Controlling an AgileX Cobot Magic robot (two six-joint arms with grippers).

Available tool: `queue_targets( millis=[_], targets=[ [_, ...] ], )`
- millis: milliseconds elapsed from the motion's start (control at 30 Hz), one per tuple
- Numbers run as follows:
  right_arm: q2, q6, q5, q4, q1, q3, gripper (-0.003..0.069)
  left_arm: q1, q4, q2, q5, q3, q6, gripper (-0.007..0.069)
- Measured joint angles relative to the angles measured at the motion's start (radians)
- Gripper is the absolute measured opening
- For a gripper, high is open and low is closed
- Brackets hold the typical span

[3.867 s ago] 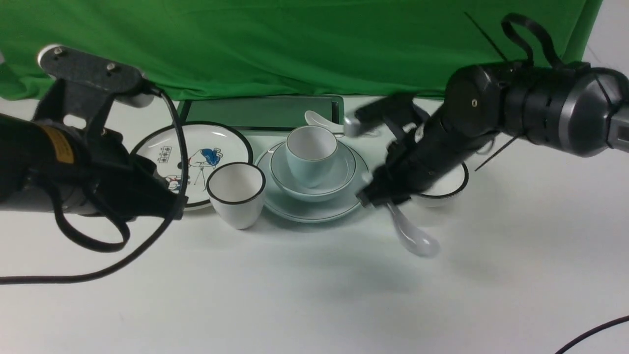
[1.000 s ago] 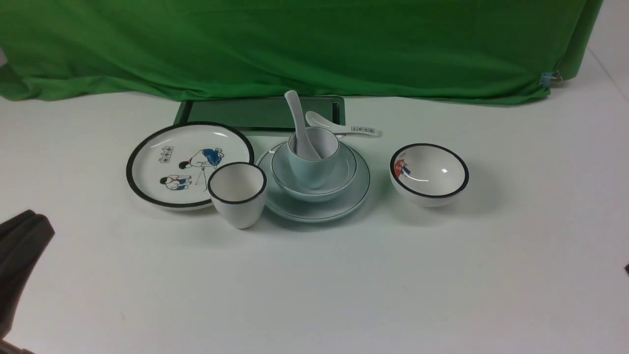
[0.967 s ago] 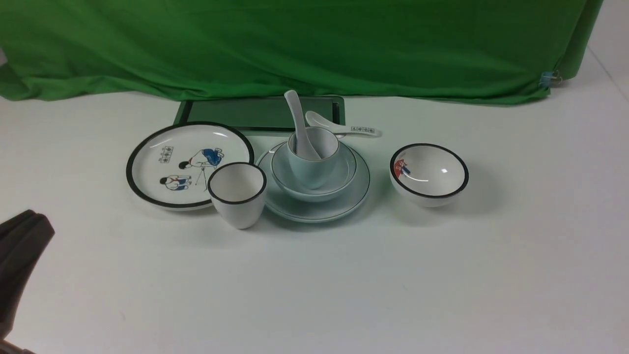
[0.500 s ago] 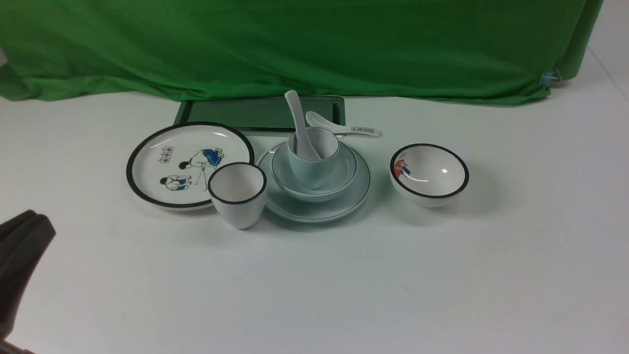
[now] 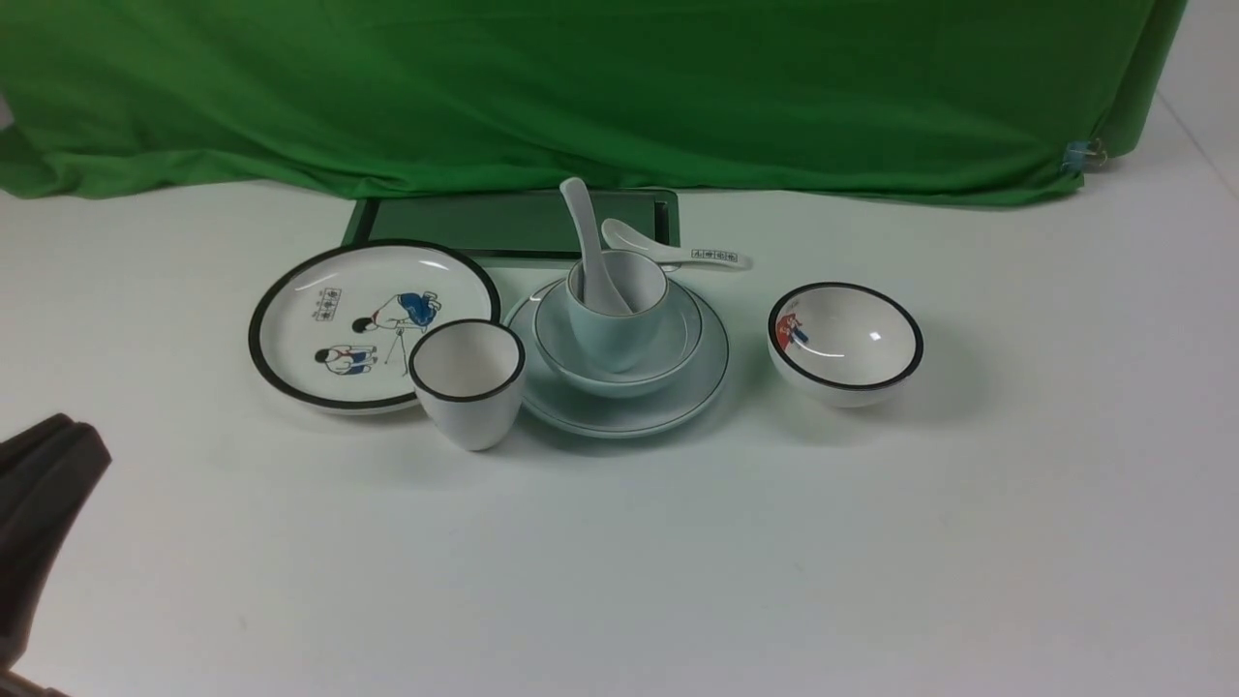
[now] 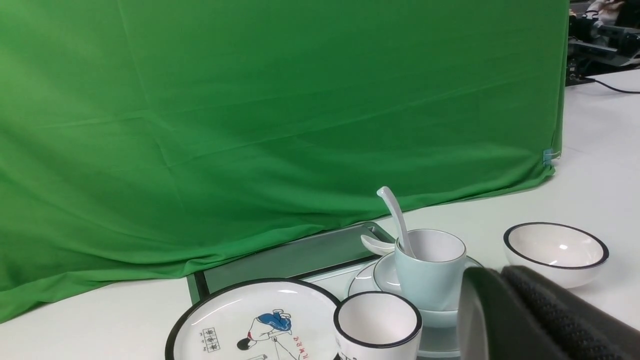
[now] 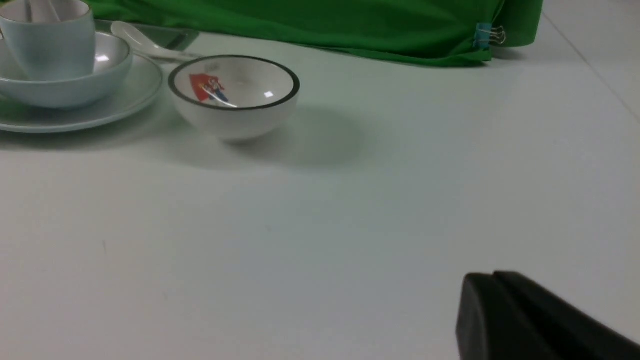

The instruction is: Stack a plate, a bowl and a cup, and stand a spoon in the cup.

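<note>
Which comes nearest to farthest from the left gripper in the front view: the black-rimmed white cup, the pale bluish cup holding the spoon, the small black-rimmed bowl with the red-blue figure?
1. Black-rimmed white cup: nearest the left gripper, beside the stack.
2. Pale bluish cup: centre, in the stack.
3. Small black-rimmed bowl with the red-blue figure: farthest, on the right.

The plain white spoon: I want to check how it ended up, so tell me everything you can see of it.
The spoon is plain, glossy white, seemingly ceramic, with no marks. It stands bowl-end down inside the cup, its handle leaning against the cup's rim and tilting up toward the green cloth, tip curved. Its bowl end is partly hidden by the cup wall. Only the cup touches it; no gripper is near it. A second spoon with dark marks lies apart, behind the stack.
</note>
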Motion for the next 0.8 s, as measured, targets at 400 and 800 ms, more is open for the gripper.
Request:
queue_targets(
  millis=[400, 800],
  targets=[
    [-0.001, 0.001, 0.0, 0.0, 0.0, 0.0, 0.007, 0.157, -0.026, -0.211, 0.033, 0.138, -0.016, -0.0031],
    [-0.001, 0.001, 0.002, 0.0, 0.0, 0.0, 0.0111, 0.284, -0.066, -0.244, 0.218, 0.278, -0.016, -0.0031]
  ],
)
